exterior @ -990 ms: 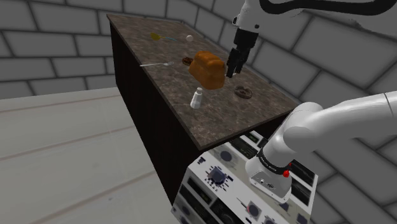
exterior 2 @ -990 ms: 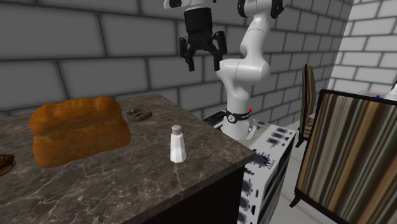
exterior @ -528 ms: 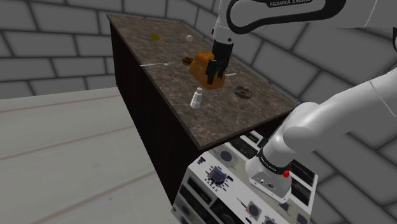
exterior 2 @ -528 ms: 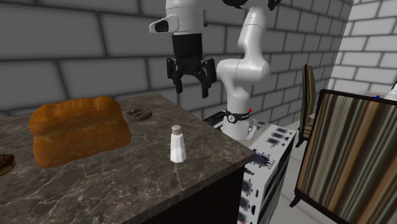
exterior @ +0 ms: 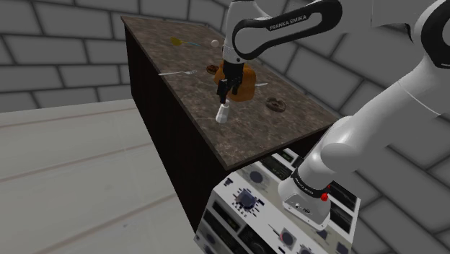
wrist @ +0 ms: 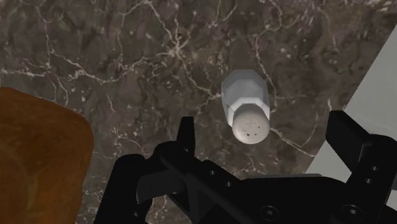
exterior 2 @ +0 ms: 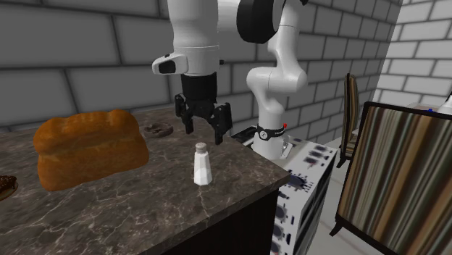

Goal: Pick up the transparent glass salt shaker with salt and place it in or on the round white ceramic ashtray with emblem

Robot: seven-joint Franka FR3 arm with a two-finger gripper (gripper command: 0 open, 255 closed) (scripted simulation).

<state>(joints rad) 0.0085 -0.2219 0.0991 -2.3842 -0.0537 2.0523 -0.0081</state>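
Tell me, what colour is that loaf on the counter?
The bread loaf is orange-brown, clearest in the second exterior view.

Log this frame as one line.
phase: pre-grasp | gripper: open, above salt shaker, not touching | salt shaker: upright on counter, near bread loaf

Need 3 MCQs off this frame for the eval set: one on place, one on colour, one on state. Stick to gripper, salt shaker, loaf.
1. Where is the gripper relative to the salt shaker?
A) just above it, apart
B) touching its side
C) underneath it

2. What colour is the bread loaf?
A) green
B) orange-brown
C) blue

3. How do the gripper's fingers stand?
A) shut on the salt shaker
B) shut on nothing
C) open

Answers:
1 A, the second exterior view shows a gap above the cap.
2 B, its crust is orange-brown.
3 C, the wrist view shows the fingers wide apart, touching nothing.
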